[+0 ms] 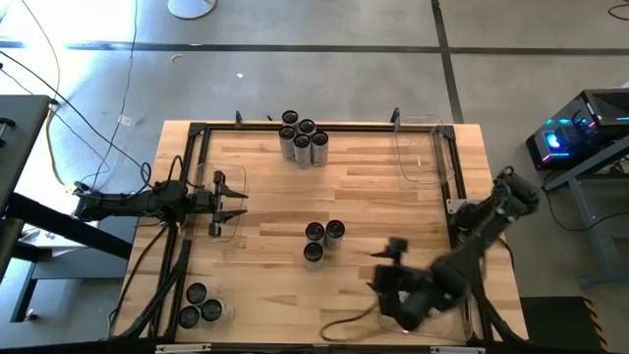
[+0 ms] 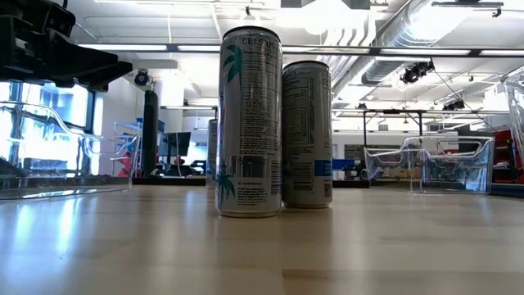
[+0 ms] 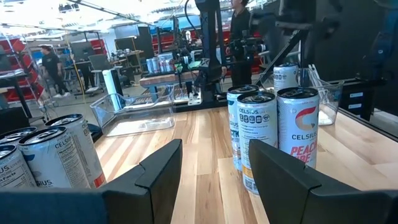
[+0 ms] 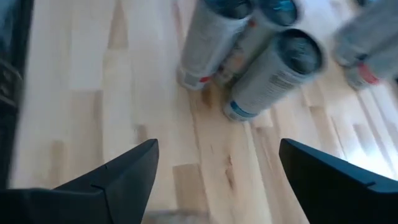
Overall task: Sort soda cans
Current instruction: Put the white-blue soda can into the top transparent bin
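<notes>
Soda cans stand upright in three clusters on the wooden desk [image 1: 373, 197]: five at the far edge [image 1: 303, 138], three mid-desk [image 1: 323, 241], three at the near-left corner [image 1: 200, 305]. A clear bin [image 1: 425, 147] sits at the far right, nothing seen in it. Left claw [image 1: 236, 203] hovers over a clear bin at the left edge, fingers spread, holding nothing. Right claw [image 4: 217, 162] hangs near the front right w/ fingers apart, empty, the mid-desk cans just ahead of it.
</notes>
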Tool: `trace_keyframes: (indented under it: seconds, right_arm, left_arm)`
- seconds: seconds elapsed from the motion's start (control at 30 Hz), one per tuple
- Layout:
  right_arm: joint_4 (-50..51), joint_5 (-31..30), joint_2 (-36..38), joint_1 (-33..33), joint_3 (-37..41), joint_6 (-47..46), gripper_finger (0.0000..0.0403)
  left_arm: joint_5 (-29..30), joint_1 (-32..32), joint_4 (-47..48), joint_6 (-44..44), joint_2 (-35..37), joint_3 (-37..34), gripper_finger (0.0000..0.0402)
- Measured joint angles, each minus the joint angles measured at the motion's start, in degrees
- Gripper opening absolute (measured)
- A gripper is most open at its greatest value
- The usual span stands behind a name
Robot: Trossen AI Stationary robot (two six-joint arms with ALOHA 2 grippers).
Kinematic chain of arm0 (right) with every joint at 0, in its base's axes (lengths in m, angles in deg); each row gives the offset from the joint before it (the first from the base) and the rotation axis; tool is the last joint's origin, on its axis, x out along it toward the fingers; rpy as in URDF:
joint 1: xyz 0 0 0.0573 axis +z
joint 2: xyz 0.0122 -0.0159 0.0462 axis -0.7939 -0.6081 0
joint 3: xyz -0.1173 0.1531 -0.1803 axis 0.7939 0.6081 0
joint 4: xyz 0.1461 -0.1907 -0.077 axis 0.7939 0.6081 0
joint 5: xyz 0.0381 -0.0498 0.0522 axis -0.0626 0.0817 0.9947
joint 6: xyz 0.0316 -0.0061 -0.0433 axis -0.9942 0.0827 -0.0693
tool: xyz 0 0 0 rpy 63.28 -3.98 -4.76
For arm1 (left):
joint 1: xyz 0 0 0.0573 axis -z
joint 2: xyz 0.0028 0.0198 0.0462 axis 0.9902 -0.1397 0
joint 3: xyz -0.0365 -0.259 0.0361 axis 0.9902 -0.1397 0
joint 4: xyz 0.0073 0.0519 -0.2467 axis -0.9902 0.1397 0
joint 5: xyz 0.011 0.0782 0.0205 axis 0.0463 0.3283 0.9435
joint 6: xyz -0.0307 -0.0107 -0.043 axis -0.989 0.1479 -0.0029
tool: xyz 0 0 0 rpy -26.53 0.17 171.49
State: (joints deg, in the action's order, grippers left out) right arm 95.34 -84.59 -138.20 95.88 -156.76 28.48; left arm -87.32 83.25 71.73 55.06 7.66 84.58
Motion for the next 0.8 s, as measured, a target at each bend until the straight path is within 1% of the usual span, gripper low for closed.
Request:
trace_keyframes:
  seconds: [0.07,0.2,0.27,0.37,0.5,0.6,0.7,0.8]
  right_arm:
    - [-1.2,3.2,0.1,-5.0,1.0,8.5,0.033]
    - [-1.5,5.5,2.8,-14.7,1.2,21.9,0.033]
    - [-4.3,6.5,5.3,-18.5,1.2,27.4,0.033]
    - [-10.7,12.3,8.9,-23.5,1.4,33.6,0.033]
    - [-25.7,22.2,11.9,-28.4,5.0,38.1,0.033]
    - [-36.2,29.3,12.3,-29.9,9.9,39.0,0.033]
    - [-42.1,31.2,12.2,-30.2,14.7,37.5,0.033]
    - [-43.4,29.2,12.2,-29.8,18.1,34.6,0.033]
  left_arm:
    - [0.0,0.0,0.0,0.0,0.0,0.0,0.0179]
    - [0.0,0.0,0.0,0.0,0.0,0.0,0.0179]
    - [0.0,0.0,0.0,0.0,0.0,0.0,0.0179]
    - [0.0,0.0,0.0,0.0,0.0,0.0,0.0179]
    - [0.0,0.0,0.0,0.0,0.0,0.0,0.0179]
    - [0.0,0.0,0.0,0.0,0.0,0.0,0.0179]
    - [0.0,0.0,0.0,0.0,0.0,0.0,0.0179]
    - [0.0,0.0,0.0,0.0,0.0,0.0,0.0179]
